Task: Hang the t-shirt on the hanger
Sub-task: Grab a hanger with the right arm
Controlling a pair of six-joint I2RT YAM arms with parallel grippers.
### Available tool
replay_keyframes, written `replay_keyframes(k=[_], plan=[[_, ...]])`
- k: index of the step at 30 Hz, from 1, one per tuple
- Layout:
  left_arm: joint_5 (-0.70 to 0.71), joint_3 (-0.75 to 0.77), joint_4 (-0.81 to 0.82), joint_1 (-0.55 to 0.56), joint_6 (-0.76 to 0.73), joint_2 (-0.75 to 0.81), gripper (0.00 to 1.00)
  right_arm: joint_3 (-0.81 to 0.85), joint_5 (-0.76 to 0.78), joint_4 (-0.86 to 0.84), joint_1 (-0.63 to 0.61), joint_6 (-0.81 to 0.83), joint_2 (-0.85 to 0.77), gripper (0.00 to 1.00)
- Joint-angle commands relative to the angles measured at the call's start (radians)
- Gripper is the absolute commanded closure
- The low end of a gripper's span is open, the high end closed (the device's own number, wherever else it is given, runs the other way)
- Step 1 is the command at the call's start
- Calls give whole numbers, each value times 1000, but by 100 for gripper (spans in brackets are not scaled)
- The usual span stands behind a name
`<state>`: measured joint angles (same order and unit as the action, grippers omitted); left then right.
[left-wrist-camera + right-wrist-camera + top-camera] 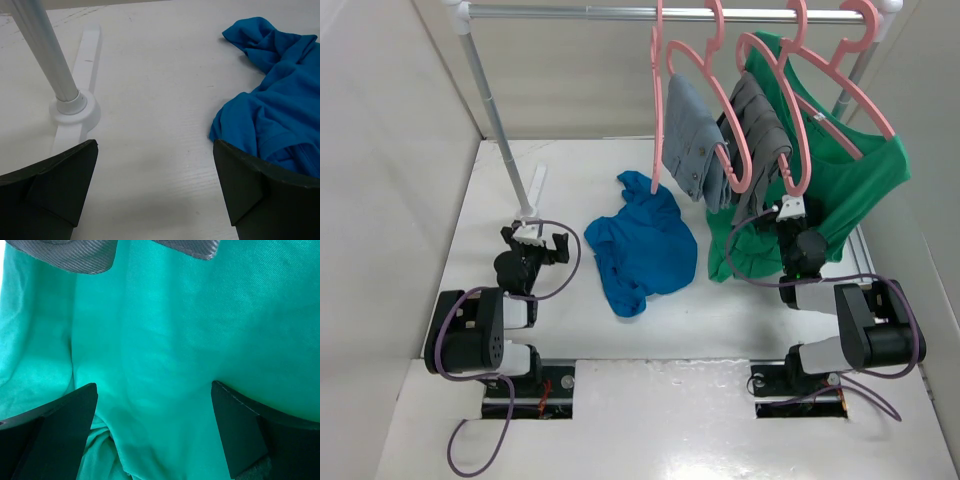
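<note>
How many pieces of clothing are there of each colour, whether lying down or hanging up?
Blue: 1, the t-shirt, lying crumpled
Green: 1, the green shirt, hanging
Grey: 2, the lighter grey garment and the darker grey garment, both hanging
Total: 4

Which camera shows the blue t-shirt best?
The top camera: the whole t-shirt lies crumpled on the table. The left wrist camera catches only part of it, cut off at the right edge. The right wrist camera shows none of it, mostly the green shirt.
</note>
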<state>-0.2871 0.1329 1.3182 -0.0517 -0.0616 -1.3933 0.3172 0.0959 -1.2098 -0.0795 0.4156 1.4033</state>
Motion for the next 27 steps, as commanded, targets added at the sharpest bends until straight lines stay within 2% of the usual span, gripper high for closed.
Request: replay_keyframes(k=[1, 3, 8, 9, 11, 12, 13, 14, 15, 17, 20, 23, 24, 25, 26, 27], plan=[[0, -3, 262, 4, 5, 0, 0, 3, -15, -22, -6, 3, -4, 0], [0, -3, 262, 4, 5, 0, 0, 3, -15, -23, -6, 3, -4, 0], [152, 16, 240, 47, 23, 25, 0, 3, -15, -23, -6, 3, -4, 0], [122, 37, 73, 47, 14, 58, 0, 3, -15, -23, -6, 3, -4, 0], [21, 187, -171, 36, -23, 169, 0, 3, -15, -23, -6, 3, -4, 0], [-185, 253, -294, 36, -90, 190, 0, 3, -15, -23, -6, 3, -4, 0], [-308, 387, -576, 36, -383, 201, 0, 3, -15, -23, -6, 3, -4, 0], [-398, 445, -712, 36, -505, 201, 0, 3, -24, -23, -6, 3, -4, 0], [-412, 499, -823, 36, -524, 223, 0, 3, -51, -23, 15, -7, -4, 0], [-327, 499, -824, 36, -503, 264, 0, 3, -84, -13, 27, -8, -4, 0], [-258, 472, -841, 47, -631, 356, 0, 19, -97, -13, 27, -8, -15, 0], [-190, 462, -923, 47, -746, 499, 0, 89, -82, 183, 27, -8, -56, 0], [-190, 462, -976, 47, -792, 563, 0, 173, -82, 364, 17, -8, -78, 0], [-190, 476, -1043, 47, -933, 592, 0, 219, -72, 460, 17, -8, -78, 0], [-190, 488, -1185, 47, -1004, 620, 0, 258, -71, 536, 17, -8, -78, 0], [-190, 513, -1249, 47, -1058, 672, 0, 304, -62, 638, -12, -8, -78, 0]])
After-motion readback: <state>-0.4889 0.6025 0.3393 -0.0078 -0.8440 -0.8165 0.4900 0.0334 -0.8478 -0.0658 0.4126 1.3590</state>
